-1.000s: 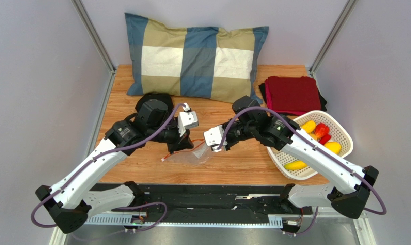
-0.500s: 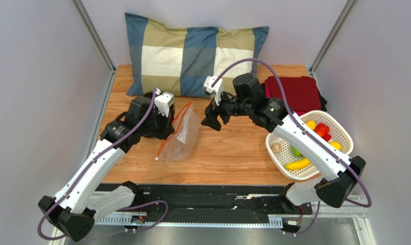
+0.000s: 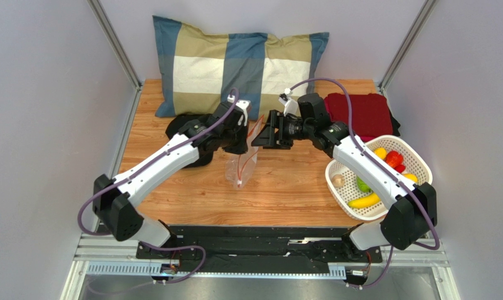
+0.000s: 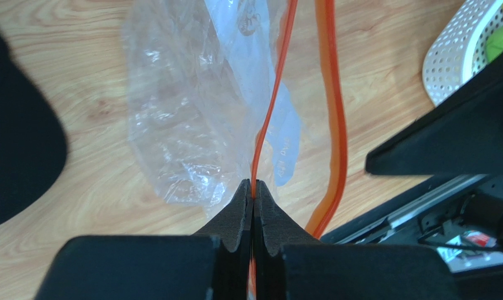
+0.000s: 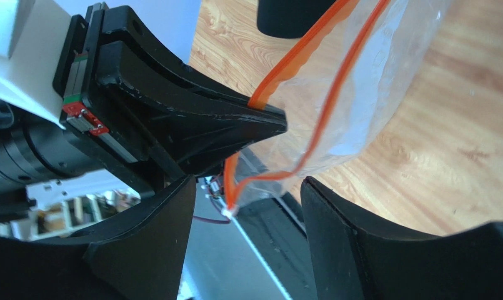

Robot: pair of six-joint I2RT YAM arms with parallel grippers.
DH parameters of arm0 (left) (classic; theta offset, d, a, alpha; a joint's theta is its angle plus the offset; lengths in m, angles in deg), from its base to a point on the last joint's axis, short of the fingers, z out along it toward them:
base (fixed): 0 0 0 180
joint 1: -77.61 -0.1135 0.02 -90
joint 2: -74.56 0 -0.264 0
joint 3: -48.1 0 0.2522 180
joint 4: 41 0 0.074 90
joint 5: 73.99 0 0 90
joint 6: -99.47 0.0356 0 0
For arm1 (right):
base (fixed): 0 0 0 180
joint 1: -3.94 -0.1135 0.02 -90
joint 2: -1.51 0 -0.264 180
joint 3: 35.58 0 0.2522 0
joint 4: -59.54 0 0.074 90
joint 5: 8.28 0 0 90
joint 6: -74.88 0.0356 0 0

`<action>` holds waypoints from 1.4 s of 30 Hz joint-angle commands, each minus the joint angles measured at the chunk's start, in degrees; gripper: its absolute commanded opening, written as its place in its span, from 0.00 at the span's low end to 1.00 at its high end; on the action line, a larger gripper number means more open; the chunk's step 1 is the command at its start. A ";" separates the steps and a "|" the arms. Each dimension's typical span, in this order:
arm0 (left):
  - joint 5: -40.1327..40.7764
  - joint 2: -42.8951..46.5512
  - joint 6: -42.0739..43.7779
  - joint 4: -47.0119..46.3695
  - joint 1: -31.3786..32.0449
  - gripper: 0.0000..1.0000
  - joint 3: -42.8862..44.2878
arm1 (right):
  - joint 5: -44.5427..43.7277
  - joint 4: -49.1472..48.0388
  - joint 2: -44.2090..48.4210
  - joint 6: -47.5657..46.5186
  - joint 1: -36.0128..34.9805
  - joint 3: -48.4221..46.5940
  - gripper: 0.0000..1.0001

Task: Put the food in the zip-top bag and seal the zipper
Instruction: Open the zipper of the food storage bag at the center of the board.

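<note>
Fingers (image 4: 236, 212) of the left gripper (image 4: 254, 189) are pressed together, their black wedge-shaped tips pinching one thin orange-red strip of the zipper (image 4: 269, 112) at the mouth of the bag (image 4: 185, 125). This bag is clear, crinkled film with a pale patch, and it hangs from the pinch over the wood-grain table (image 3: 297, 194) at mid-table. Its second strip bows away from the first, so the mouth stands parted. A small white slider (image 5: 227, 212) sits at the lower end of the zipper. Broad black fingers of the right gripper (image 5: 246, 184) are spread; the slider corner shows between them, and contact cannot be told. The food (image 3: 364, 201) lies in the white perforated basket (image 3: 394, 139) at the table's right edge, well apart from the bag: a curved yellow banana, a green ball, red and yellow pieces, and a beige round piece.
</note>
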 commanded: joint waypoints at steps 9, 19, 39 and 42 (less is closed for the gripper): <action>-1.37 -4.10 -5.06 -2.47 0.10 0.00 4.56 | -5.29 -0.78 -3.20 10.93 4.57 3.58 0.52; -3.57 1.62 -4.88 -4.49 -0.17 0.00 -0.28 | -3.29 -3.67 -6.37 10.31 4.74 2.27 0.53; -7.34 -1.37 -5.93 -11.52 -0.08 0.00 -1.69 | -1.07 -5.10 -4.96 9.96 4.74 3.76 0.65; -6.03 -0.85 -5.41 -11.17 -0.16 0.00 -1.60 | -3.97 -2.11 -5.93 6.99 4.74 3.50 0.40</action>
